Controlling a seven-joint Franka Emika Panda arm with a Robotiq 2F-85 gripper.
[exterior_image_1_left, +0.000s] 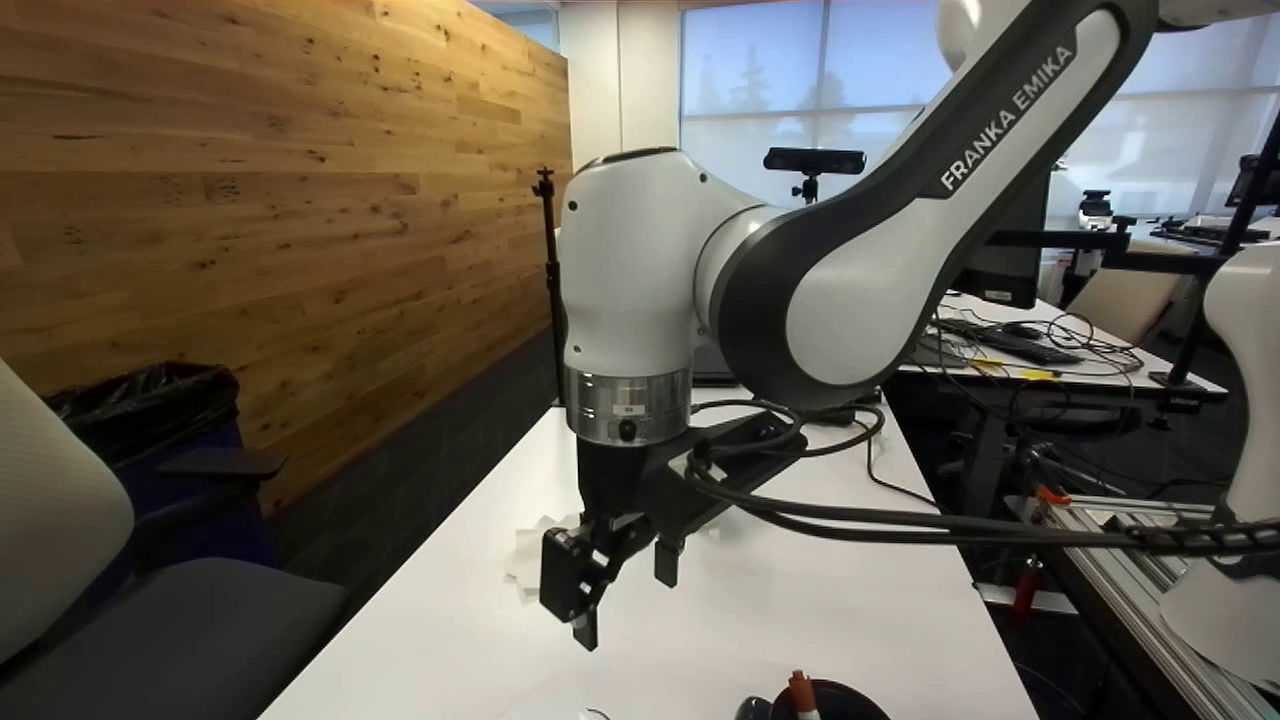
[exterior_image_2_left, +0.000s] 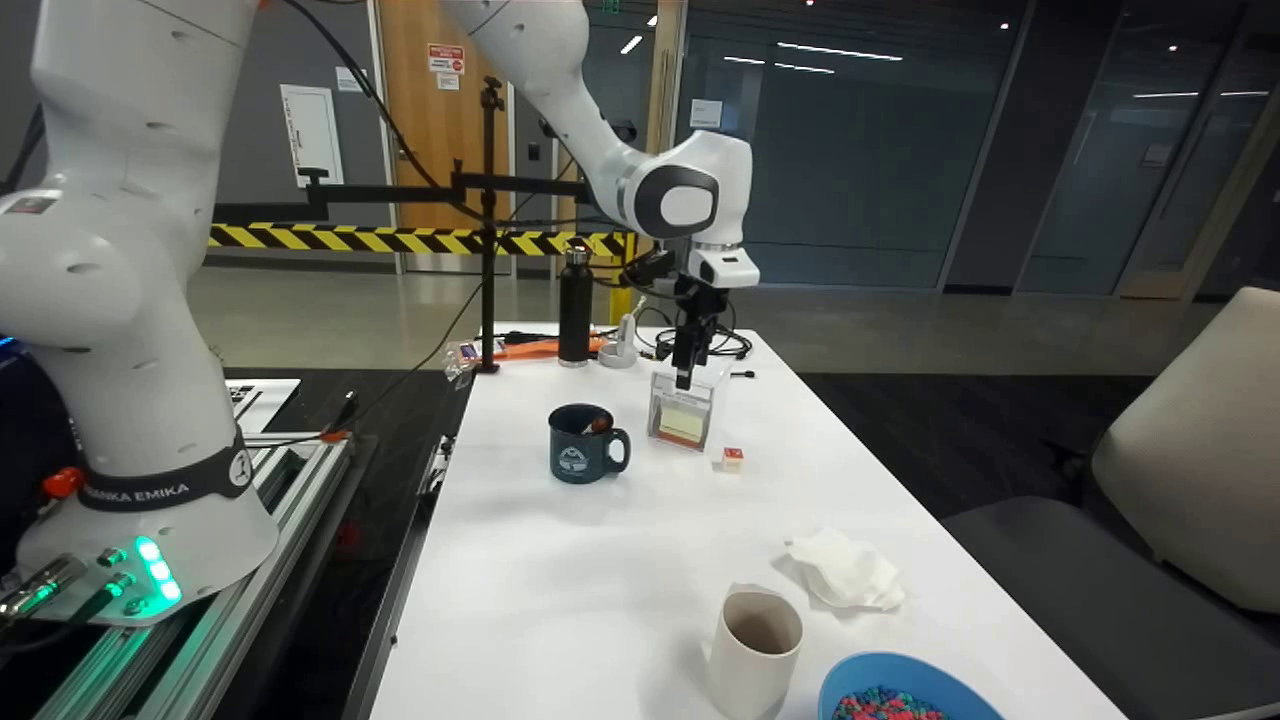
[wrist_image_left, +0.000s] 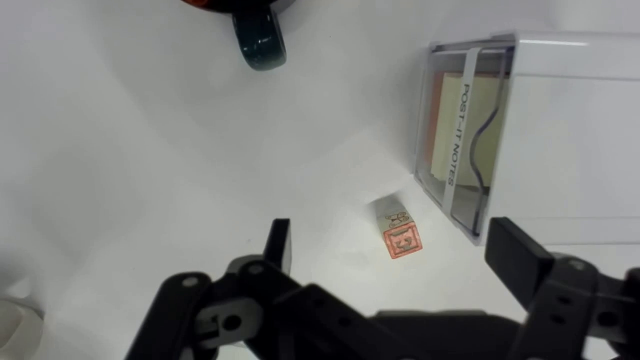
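My gripper (wrist_image_left: 393, 249) is open and holds nothing. It points down above the white table, and in an exterior view the gripper (exterior_image_1_left: 626, 602) hangs well clear of the surface. Between its fingers in the wrist view, lower down, is a small wooden letter block (wrist_image_left: 403, 241) with a red-framed top face. The block (exterior_image_2_left: 733, 460) also shows in an exterior view. Close beside it stands a clear and white box (wrist_image_left: 570, 150) labelled Post-it Notes, with yellow and orange notes inside; the box (exterior_image_2_left: 681, 412) is near the gripper (exterior_image_2_left: 685, 378) there too.
A dark mug (exterior_image_2_left: 577, 452) holding an orange-capped marker (exterior_image_1_left: 802, 692) stands near the box. A crumpled white tissue (exterior_image_2_left: 846, 572), a beige cup (exterior_image_2_left: 752, 665) and a blue bowl (exterior_image_2_left: 868, 668) of coloured bits lie along the table. A black bottle (exterior_image_2_left: 575, 310) and cables stand at the far end.
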